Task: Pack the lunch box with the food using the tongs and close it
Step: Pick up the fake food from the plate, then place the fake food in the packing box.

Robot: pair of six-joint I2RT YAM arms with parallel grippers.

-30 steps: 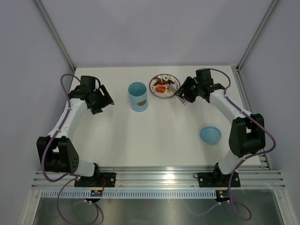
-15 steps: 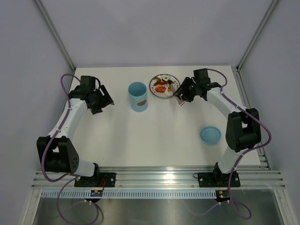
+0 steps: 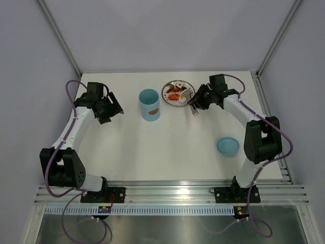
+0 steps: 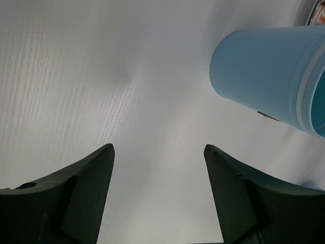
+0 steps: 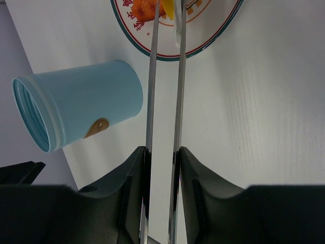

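Overhead and both close wrist views share the lunch box [image 3: 149,104].

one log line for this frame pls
right hand: shut on tongs | tips: over food on plate | left hand: open, empty | lunch box: upright, open | lid: on table, apart

— What else is on there?
— A round plate [image 3: 164,92] with a red patterned rim, toward the far side of the white desk [image 3: 177,152].
— Anything more?
— A silver rail [image 3: 172,193] along the near edge, and grey walls around.
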